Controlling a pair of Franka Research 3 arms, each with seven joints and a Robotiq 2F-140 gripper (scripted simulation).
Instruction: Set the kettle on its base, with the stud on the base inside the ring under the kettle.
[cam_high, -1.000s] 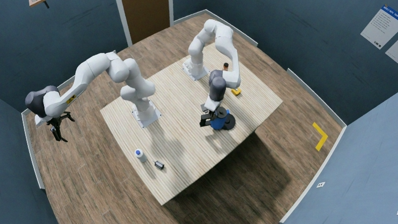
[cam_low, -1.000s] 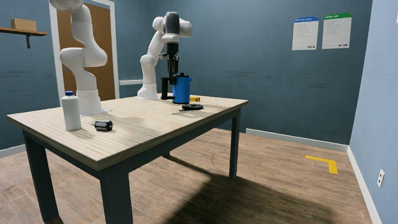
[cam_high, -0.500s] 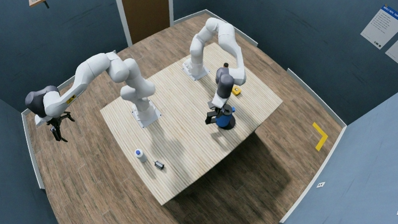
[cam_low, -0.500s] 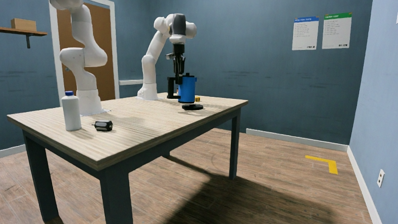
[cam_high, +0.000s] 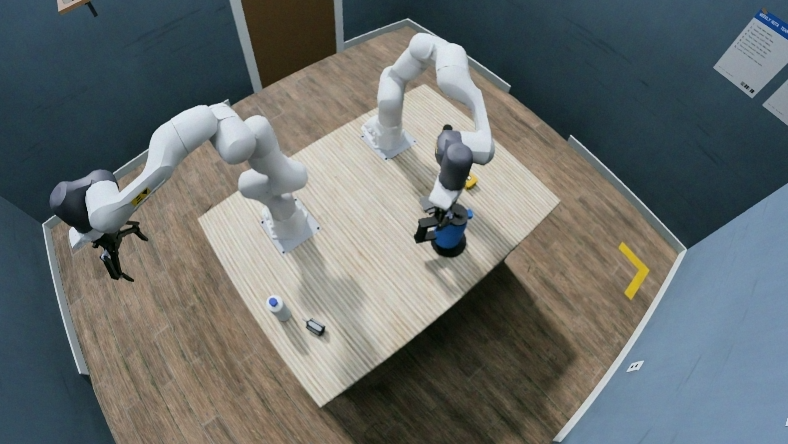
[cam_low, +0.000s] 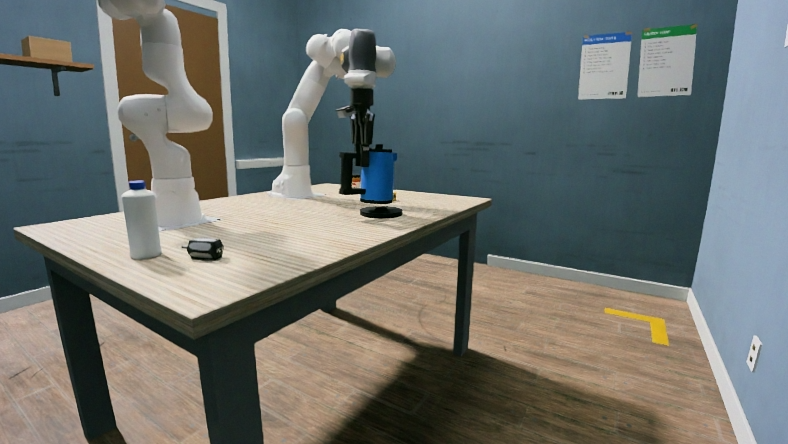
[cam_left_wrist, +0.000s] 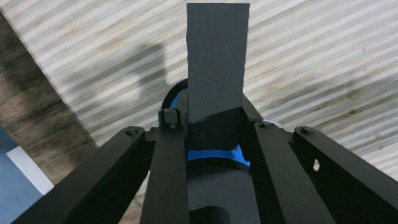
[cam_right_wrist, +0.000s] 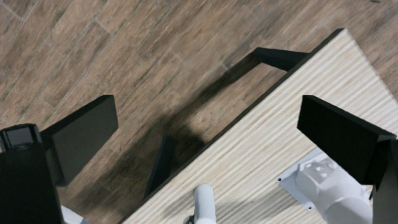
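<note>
Blue cylindrical kettle (cam_high: 450, 234) (cam_low: 377, 176) (cam_left_wrist: 217, 154) held upright, long axis vertical, just above the round black base (cam_high: 448, 252) (cam_low: 380, 212) (cam_left_wrist: 168, 98), a gap visible between them; left gripper (cam_high: 441, 216) (cam_low: 362, 159) (cam_left_wrist: 215, 120) closed on its black handle (cam_high: 423, 229) (cam_low: 345, 173) (cam_left_wrist: 217, 60), which points toward the table's short edge by the white bottle (cam_high: 279, 309) (cam_low: 142, 223) (cam_right_wrist: 204, 202). Base lies near one long edge of the wooden tabletop (cam_high: 352, 264) (cam_low: 264, 242) (cam_left_wrist: 310, 50) (cam_right_wrist: 280, 145), open surface between it and the bottle. Right gripper (cam_high: 137, 258) (cam_right_wrist: 207, 112) wide open, holding nothing, beyond the tabletop.
</note>
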